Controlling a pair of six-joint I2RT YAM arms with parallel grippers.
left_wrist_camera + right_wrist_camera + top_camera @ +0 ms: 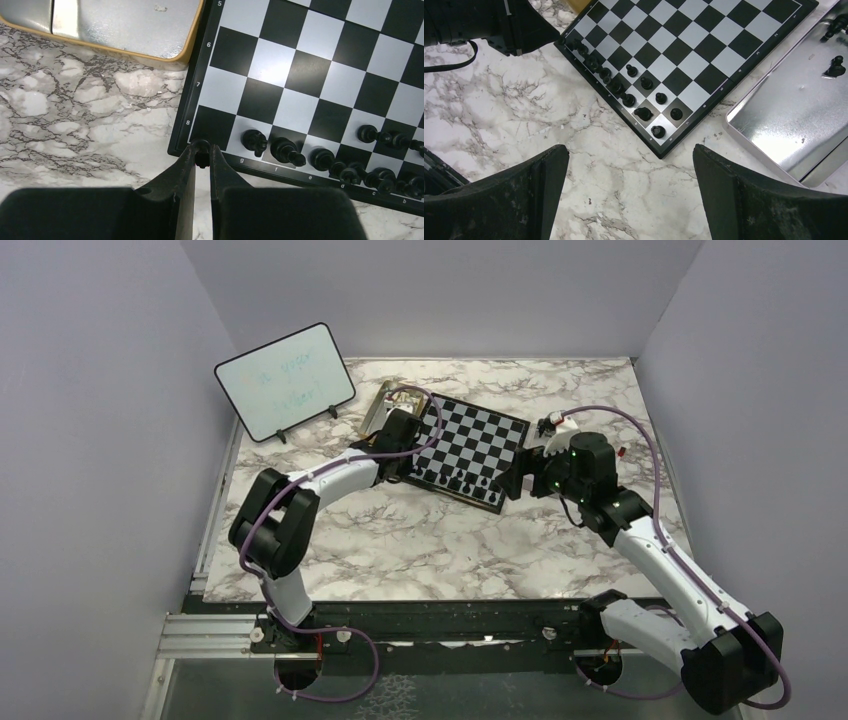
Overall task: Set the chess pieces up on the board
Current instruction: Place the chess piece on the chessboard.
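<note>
Black chessmen (pixel 628 100) stand on the black-and-white checked chessboard (pixel 704 45): seven along its edge rank, four on the next. Two more lie in the shiny metal tin half (pixel 784 120) beside it. Left gripper (pixel 202 156) pinches an eighth black piece (pixel 201 146) at the corner square, its fingers nearly closed. Right gripper (pixel 630 165) gapes wide and empty above the marble table (pixel 499 115).

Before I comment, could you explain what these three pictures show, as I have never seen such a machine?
These are two robot arms bolted to a marble table. One picture looks down from above; the other two come from wrist cameras. On the table are a chessboard with black chess pieces along its near edge, a gold tin, a metal tray and a whiteboard. The left arm pinches one black piece in its jaws at the board's corner; the right arm holds its jaws open, empty.
</note>
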